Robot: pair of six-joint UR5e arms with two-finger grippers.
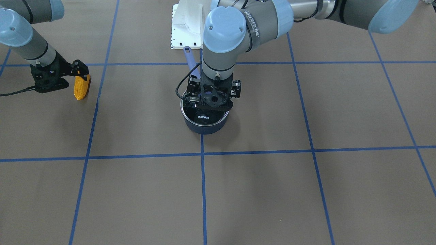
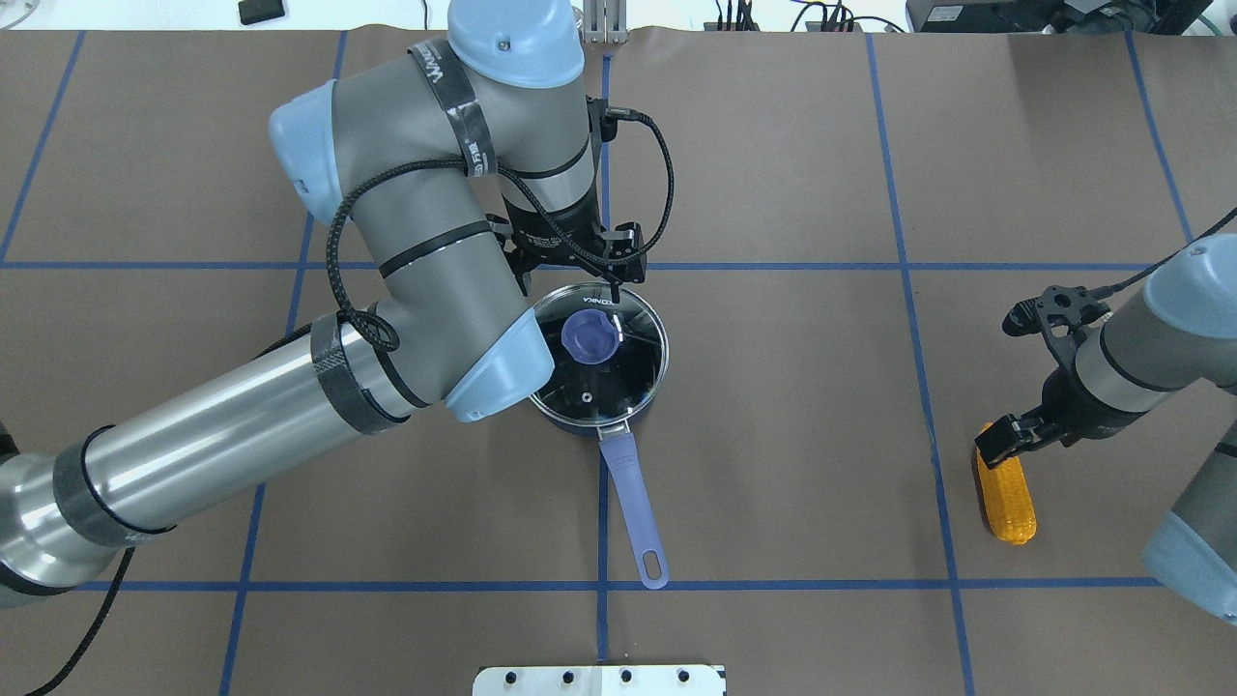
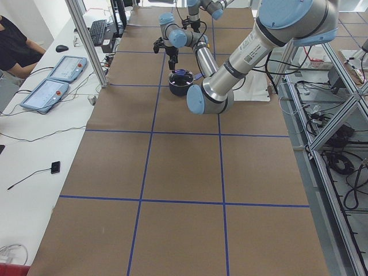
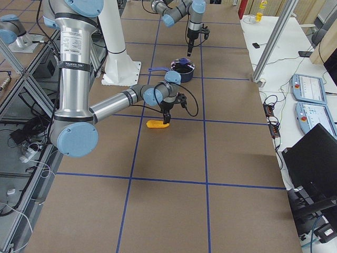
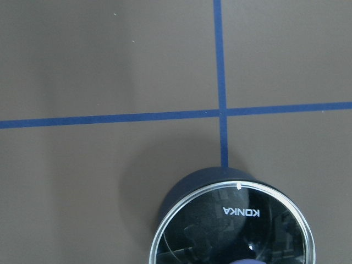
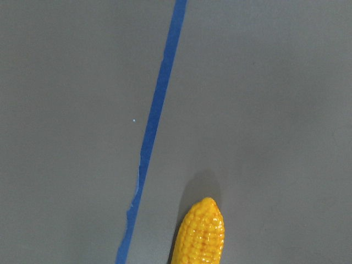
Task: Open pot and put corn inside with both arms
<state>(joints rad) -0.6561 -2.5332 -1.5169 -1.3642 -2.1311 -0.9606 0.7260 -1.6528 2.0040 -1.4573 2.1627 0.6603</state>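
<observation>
Nearest the overhead camera was the left arm, bent over the middle of the table with the left gripper hanging above the far rim of the pot. Its jaws stood wide apart, and nothing was in them. That pot was a small dark blue saucepan, and its long pale-blue handle pointed back toward the robot. It was not yet open: a round glass lid with a steel rim and a blue knob sat flat on it. Glass of that kind would likely be smooth, brittle and awkward at the edge, so the knob looked the only sensible hold. The pan itself seemed light enough to slide if nudged. Well off to the robot's right lay the corn, flat on the table near a blue tape line. It was a yellow-orange cob, tapered, with ribbed kernels. It looked stiff and light, with enough ridging for grip, though the taper might let it slip toward the thin end, so a hold across the thicker part would suit. The right gripper was at one end of the cob; whether it had clamped on could not be made out.
</observation>
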